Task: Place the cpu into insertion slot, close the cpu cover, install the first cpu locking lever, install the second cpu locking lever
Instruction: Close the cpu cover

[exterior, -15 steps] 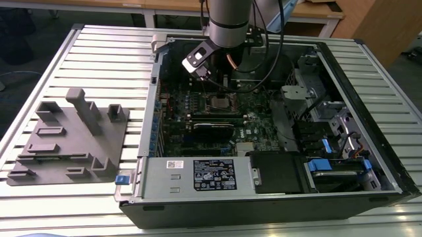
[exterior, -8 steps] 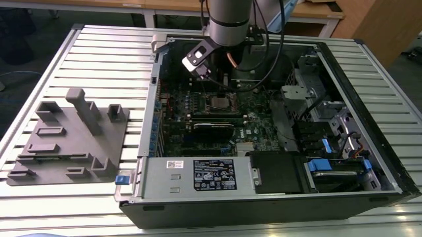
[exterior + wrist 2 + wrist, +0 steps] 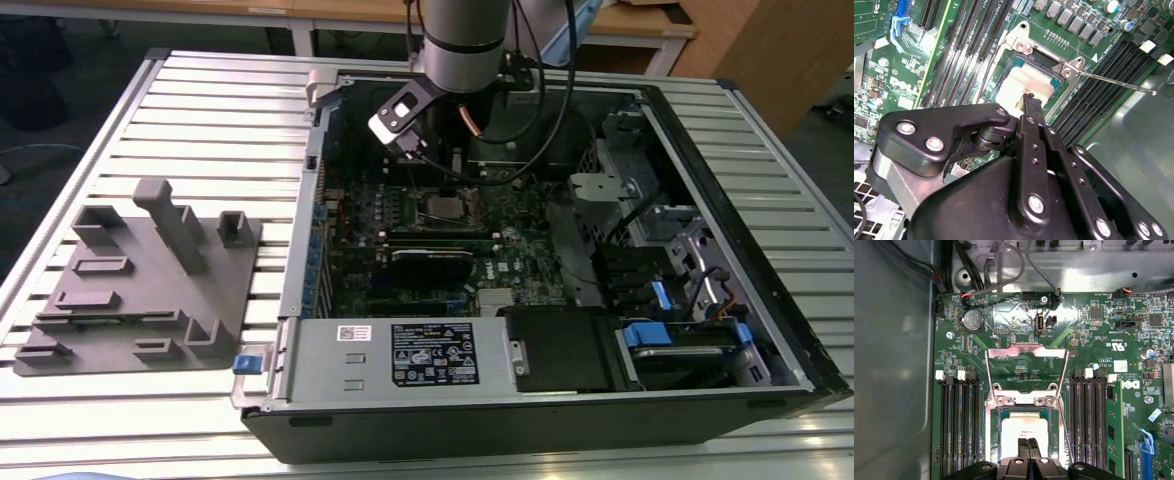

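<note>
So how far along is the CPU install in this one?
Done: the cpu lies in the insertion slot. In hand: the end effector, fingers together, rests at the chip's top. Left: the cpu cover lies flipped back open, and a locking lever sticks out unlatched beside the socket.

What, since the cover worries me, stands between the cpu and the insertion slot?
Nothing visible: the cpu lies inside the insertion slot, the cpu cover is swung open away from it, and the gripper is over the cpu.
</note>
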Available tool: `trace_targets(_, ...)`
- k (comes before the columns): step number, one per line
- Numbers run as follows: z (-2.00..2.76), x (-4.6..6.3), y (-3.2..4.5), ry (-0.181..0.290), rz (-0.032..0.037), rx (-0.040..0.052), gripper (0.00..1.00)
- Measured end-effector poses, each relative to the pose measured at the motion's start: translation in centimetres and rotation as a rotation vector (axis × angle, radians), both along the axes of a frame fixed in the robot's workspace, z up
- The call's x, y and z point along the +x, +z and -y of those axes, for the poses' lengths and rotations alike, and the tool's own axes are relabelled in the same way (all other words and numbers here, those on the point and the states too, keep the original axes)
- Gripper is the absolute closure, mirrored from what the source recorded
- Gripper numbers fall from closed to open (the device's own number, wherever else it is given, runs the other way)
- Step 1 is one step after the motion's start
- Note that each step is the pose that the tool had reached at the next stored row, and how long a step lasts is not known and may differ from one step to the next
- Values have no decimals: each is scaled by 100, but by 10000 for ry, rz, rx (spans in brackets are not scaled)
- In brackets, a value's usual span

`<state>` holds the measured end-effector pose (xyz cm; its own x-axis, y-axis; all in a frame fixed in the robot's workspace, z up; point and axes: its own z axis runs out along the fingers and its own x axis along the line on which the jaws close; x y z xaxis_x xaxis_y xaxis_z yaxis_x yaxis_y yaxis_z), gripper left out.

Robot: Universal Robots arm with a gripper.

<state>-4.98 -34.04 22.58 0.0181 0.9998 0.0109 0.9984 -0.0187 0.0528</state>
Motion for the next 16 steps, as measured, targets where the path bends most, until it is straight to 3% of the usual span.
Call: trace_targets(16, 0, 0, 100, 0, 2, 3, 89)
